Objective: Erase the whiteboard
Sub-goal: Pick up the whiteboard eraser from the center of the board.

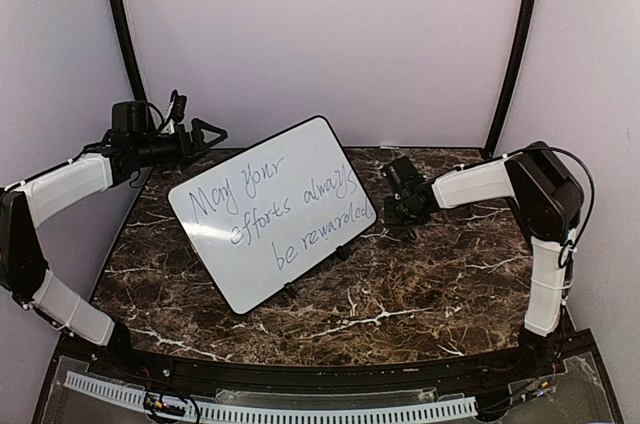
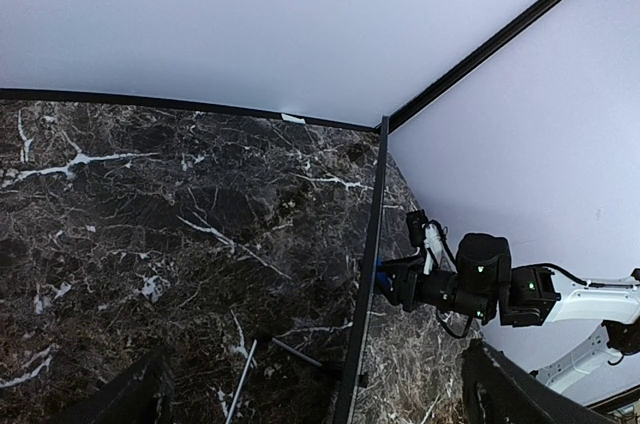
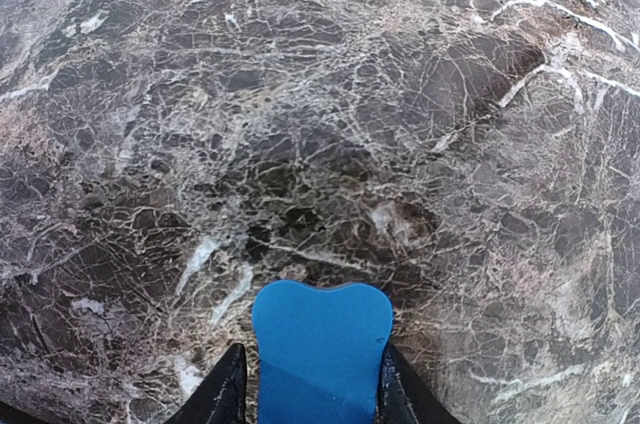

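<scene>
1. Marble table (image 1: 420, 294), pale walls on three sides. The whiteboard (image 1: 268, 214) stands mid-table on its small black feet (image 1: 290, 289), skewed and leaning back so its face points up toward the arms, which makes it reachable for a wipe.
2. The writing (image 1: 300, 226) is fully intact and nothing has been wiped yet. My read is that the task is at the tool-pickup step.
3. The right gripper (image 3: 312, 354) is low over the table, just to the right of the board. Its fingers (image 3: 228, 389) sit against both sides of the blue eraser (image 3: 320, 319), so it has a narrow grip on the block. The rounded end sticks out in front, leaving the working part clear of the fingers. I can't tell whether the eraser is lifted or resting on the marble.
4. The left gripper (image 1: 212, 132) is spread wide and holds nothing. It hovers just behind the board's upper-left corner. This is probably staging to brace the board, since a propped board could slide or tip under wiping pressure.
5. The left wrist view shows the board edge-on with its stand legs behind it, so that arm is lined up with the rim and not the face.
6. Next, the eraser has to come across to the written face. The main risk is pushing the board back before it's steadied.
</scene>
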Motion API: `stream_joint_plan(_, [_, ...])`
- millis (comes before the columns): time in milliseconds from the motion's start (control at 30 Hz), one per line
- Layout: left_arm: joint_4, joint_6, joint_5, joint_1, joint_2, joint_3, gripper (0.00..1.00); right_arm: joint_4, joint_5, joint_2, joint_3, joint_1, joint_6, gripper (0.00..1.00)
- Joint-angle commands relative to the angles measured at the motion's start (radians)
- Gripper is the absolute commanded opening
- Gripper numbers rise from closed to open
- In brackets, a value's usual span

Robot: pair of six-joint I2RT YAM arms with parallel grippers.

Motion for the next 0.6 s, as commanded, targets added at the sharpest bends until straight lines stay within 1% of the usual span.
stream_joint_plan(0, [0.021, 0.003, 0.008, -0.007, -0.041, -0.012, 0.99, 0.022, 0.007, 0.017, 0.002, -0.009, 0.010, 0.40])
stream_joint_plan(300, [0.021, 0.003, 0.008, -0.006, -0.042, -0.011, 0.99, 0.021, 0.011, 0.002, -0.002, -0.009, 0.009, 0.28])
stream_joint_plan(433, [0.021, 0.003, 0.008, -0.005, -0.044, -0.012, 0.99, 0.027, 0.004, -0.016, -0.011, -0.008, 0.000, 0.27])
stream_joint_plan(567, [0.020, 0.004, 0.008, -0.006, -0.046, -0.012, 0.99, 0.078, -0.030, -0.101, -0.060, -0.008, -0.047, 0.27])
